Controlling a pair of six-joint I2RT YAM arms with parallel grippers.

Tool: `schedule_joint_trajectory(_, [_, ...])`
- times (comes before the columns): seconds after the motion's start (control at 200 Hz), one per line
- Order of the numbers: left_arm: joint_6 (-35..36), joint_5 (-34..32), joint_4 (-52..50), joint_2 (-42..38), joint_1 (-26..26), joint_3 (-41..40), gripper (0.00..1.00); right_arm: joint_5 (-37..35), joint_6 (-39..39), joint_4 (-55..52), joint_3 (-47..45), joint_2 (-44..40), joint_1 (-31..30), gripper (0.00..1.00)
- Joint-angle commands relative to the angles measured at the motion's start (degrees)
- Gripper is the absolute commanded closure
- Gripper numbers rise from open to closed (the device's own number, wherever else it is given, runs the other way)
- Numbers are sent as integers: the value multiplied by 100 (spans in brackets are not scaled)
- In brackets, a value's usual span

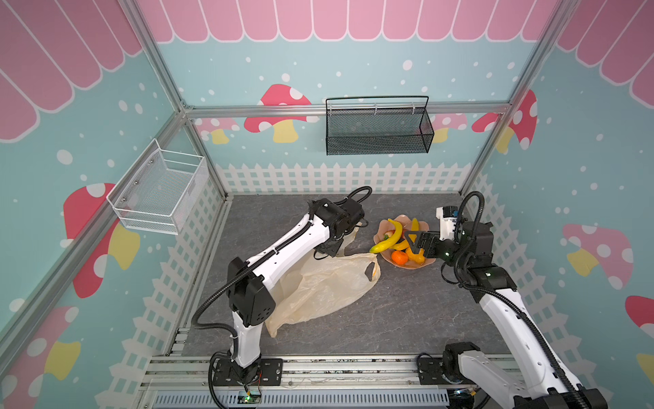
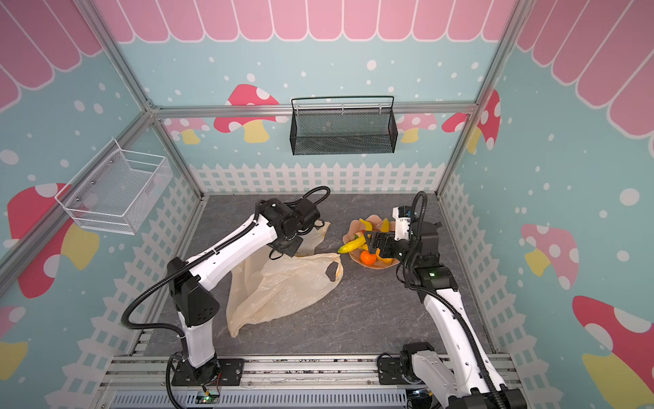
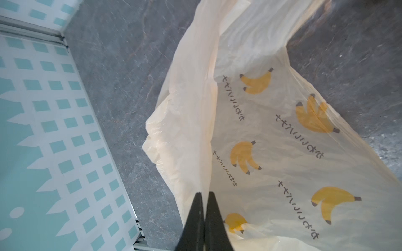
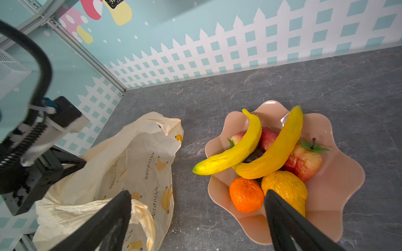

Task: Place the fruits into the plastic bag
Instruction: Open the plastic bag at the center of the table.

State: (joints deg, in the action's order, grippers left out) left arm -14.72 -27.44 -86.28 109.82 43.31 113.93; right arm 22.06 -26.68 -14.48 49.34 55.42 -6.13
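My left end effector (image 3: 204,193) is pinched tight on the edge of the plastic bag (image 1: 325,283), my right end effector (image 4: 198,193) is wide and empty above the pink bowl (image 4: 339,173), and all the fruits (image 4: 272,152) I see sit in that bowl beside the bag, none packed yet.

My left arm (image 1: 286,253) and right arm (image 1: 502,315) wear white shells with black joints, each trailed by ribbed black cable (image 4: 44,67). My left hand (image 3: 204,194) and right hand (image 4: 196,193) have slim black tapering fingers (image 4: 282,217).
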Motion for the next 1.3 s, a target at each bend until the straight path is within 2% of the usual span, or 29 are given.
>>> schedule_joint_trajectory(0.0, [377,-585,415,-327,146,-82,100,526,-378,461,-172,57,-83,3])
schedule_joint_trajectory(0.09, [649,-832,896,-830,194,-513,100,901,-592,768,-308,114,-289,0])
schedule_joint_trajectory(0.275, [967,-943,2086,-2004,170,-1658,100,992,-756,1167,-465,386,-1257,8])
schedule_joint_trajectory(0.385, [843,-723,2157,-2156,121,-1870,100,885,-769,1377,-569,433,-1718,10])
schedule_joint_trajectory(0.535, [763,-539,2457,-2314,125,-2258,100,679,-707,1381,-645,633,-1974,11])
schedule_joint_trajectory(0.8, [732,-577,2773,-2560,117,-2621,100,366,-440,1418,-537,1223,-2023,15])
schedule_joint_trajectory(0.9, [679,-587,2829,-2644,116,-2697,100,-11,-431,1308,-451,1385,-2021,15])
schedule_joint_trajectory(1.086, [653,-521,2843,-2717,115,-2768,100,-846,-417,731,-156,1540,-1978,5])
schedule_joint_trajectory(1.296, [576,-308,2843,-2736,53,-2832,100,-1021,-549,177,119,1554,-1477,3])
